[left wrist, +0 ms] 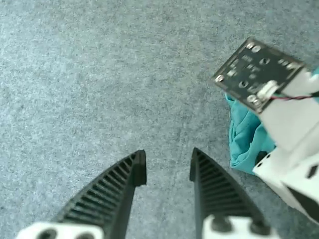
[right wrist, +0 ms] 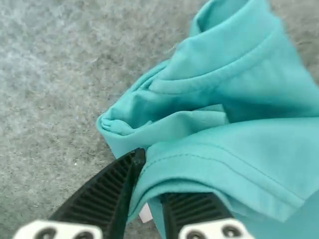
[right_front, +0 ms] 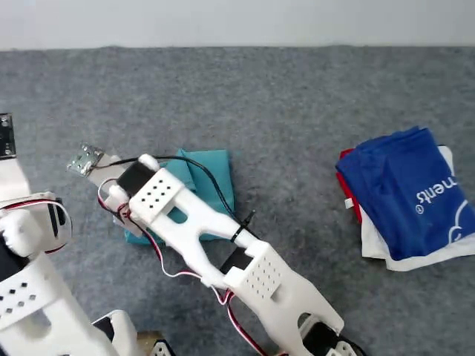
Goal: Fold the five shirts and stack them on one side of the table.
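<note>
Right gripper (right wrist: 149, 172): pinched on a fold of the teal shirt (right wrist: 239, 99).
Left gripper (left wrist: 167, 167): fingers apart over the bare table (left wrist: 75, 74), with the teal shirt just beside.
Stack (right_front: 404, 196): blue, white and red shirts, well apart from both grippers.
Progress: judged past halfway; the teal shirt is partly folded and not yet stacked.

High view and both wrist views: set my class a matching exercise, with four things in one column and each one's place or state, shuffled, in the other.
Column A
1 teal shirt
2 blue shirt
3 white shirt
4 left arm's jaws

Column B
a open above the bare grey mat
b top of the stack
c pinched in the right arm's jaws
d peeking out beneath the blue shirt

Pairs: 1-c, 2-b, 3-d, 4-a
</note>
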